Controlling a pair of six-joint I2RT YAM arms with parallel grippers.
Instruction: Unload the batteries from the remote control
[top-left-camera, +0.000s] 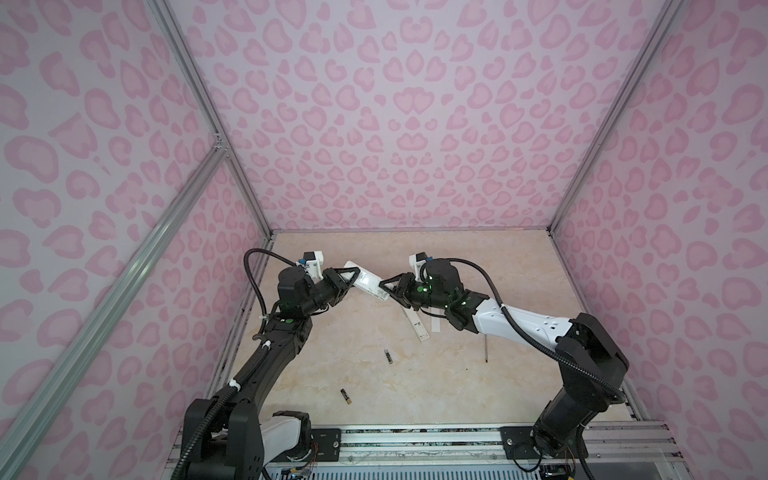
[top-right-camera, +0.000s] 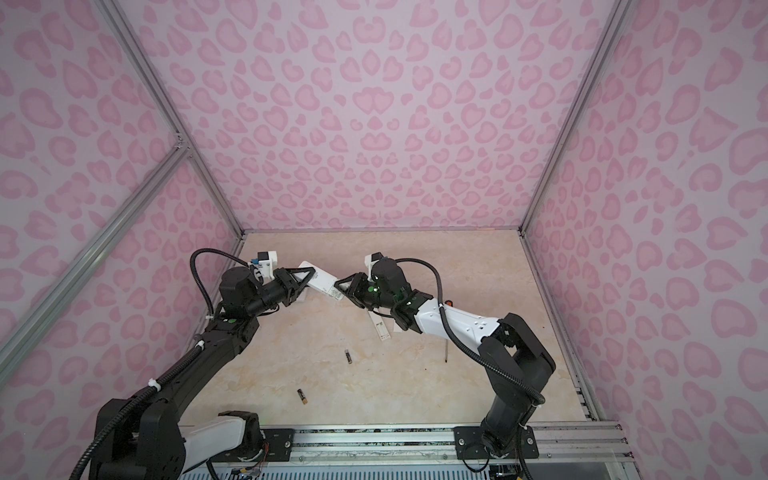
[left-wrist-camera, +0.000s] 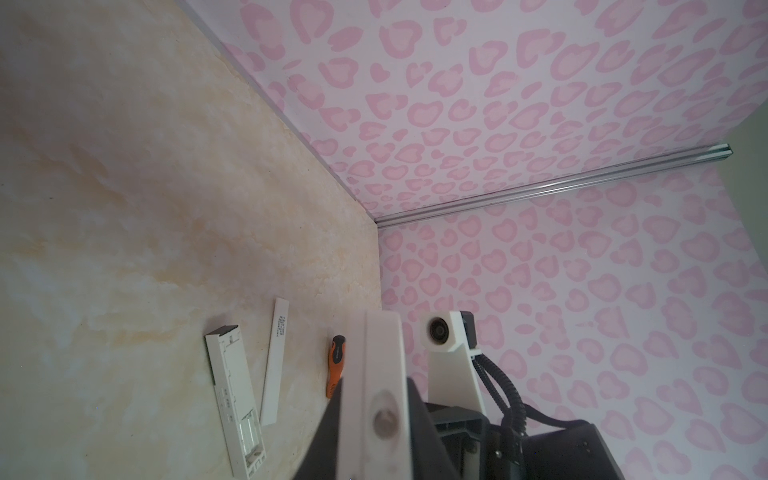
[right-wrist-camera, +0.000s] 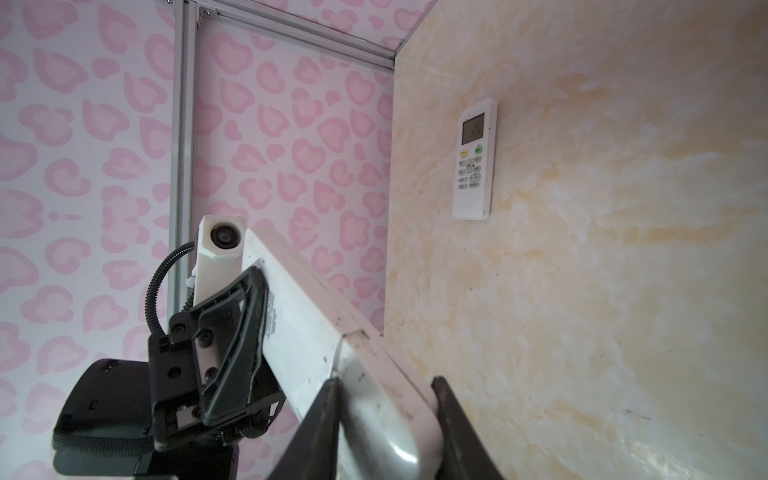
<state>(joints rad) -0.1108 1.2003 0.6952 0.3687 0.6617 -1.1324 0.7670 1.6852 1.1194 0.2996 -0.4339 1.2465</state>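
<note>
A white remote control (top-left-camera: 368, 282) hangs above the table, held at one end. My left gripper (top-left-camera: 349, 278) is shut on its far end, and the remote (left-wrist-camera: 380, 353) fills the gap between the dark fingers (left-wrist-camera: 328, 428). My right gripper (top-left-camera: 386, 286) is still part open around the near end, with a finger to each side of the remote (right-wrist-camera: 324, 332). Two black batteries with gold ends lie on the table, one (top-left-camera: 387, 356) mid-table and one (top-left-camera: 345, 397) nearer the front. No battery shows in the held remote.
A second remote (left-wrist-camera: 237, 399) lies open, back up, beside a white cover plate (left-wrist-camera: 275, 361) and an orange-handled screwdriver (left-wrist-camera: 336, 365), under my right arm. A third remote (right-wrist-camera: 475, 160) with a screen lies face up near the back left wall.
</note>
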